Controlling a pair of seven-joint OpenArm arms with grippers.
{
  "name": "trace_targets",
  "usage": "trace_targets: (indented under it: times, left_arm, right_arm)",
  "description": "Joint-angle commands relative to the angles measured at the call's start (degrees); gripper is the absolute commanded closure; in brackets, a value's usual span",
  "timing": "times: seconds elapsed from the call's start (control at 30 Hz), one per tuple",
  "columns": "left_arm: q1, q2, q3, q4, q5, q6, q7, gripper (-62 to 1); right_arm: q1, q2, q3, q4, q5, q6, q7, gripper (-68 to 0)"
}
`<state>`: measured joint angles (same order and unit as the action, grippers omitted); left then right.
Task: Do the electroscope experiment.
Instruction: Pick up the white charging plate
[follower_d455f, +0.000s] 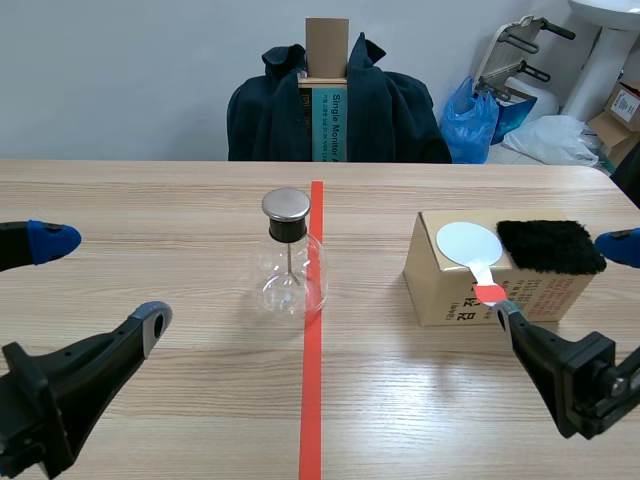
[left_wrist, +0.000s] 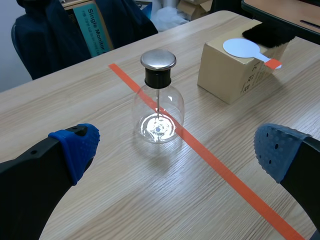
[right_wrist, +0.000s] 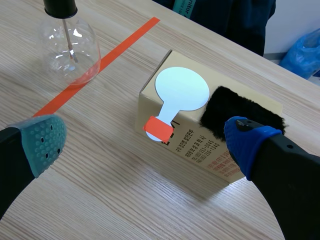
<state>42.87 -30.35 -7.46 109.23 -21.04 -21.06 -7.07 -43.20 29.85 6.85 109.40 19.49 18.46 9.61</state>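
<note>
The electroscope (follower_d455f: 290, 262), a clear glass flask with a metal cap and a thin rod inside, stands at mid-table on the orange tape line. To its right, a cardboard box (follower_d455f: 450, 290) carries a white disc paddle (follower_d455f: 468, 243) with an orange handle and a black fur pad (follower_d455f: 550, 247). My left gripper (follower_d455f: 100, 280) hovers open at the near left, the flask (left_wrist: 158, 115) ahead of its fingers. On the near right my right gripper (follower_d455f: 562, 280) is open too; in its wrist view the box (right_wrist: 200, 150), paddle (right_wrist: 181, 90) and fur (right_wrist: 240, 107) lie just ahead of its fingers.
A chair draped with a dark jacket (follower_d455f: 390, 110), holding a tall carton, stands behind the far table edge. A blue bag (follower_d455f: 470, 120) and other clutter sit on the floor at the far right. The orange tape line (follower_d455f: 312, 400) runs down the middle of the table.
</note>
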Motion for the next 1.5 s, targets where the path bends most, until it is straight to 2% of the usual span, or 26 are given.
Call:
trace_targets:
  times: [0.0,1.0,1.1,1.2,1.33,1.47]
  left_arm:
    - [0.11,0.00,0.37,1.07,-0.37,0.31,-2.95,-62.3]
    - [0.11,0.00,0.37,1.07,-0.37,0.33,-2.95,-62.3]
    - [0.11,0.00,0.37,1.07,-0.37,0.33,-2.95,-62.3]
    - [0.11,0.00,0.37,1.07,-0.37,0.33,-2.95,-62.3]
    - [0.11,0.00,0.37,1.07,-0.37,0.33,-2.95,-62.3]
    - [0.11,0.00,0.37,1.07,-0.37,0.33,-2.95,-62.3]
  right_arm:
    - [0.33,0.00,0.26,1.03,0.24,0.26,0.42,-67.9]
    - [0.33,-0.02,0.26,1.03,-0.13,0.26,0.90,-67.9]
    - [0.33,-0.02,0.26,1.03,-6.25,0.24,1.20,-67.9]
    - [0.33,-0.02,0.26,1.03,-17.20,-0.13,4.68,-67.9]
    - [0.33,-0.02,0.26,1.03,-34.73,-4.90,11.41,-67.9]
    - [0.31,-0.02,0.26,1.01,-53.44,-8.66,15.45,-67.9]
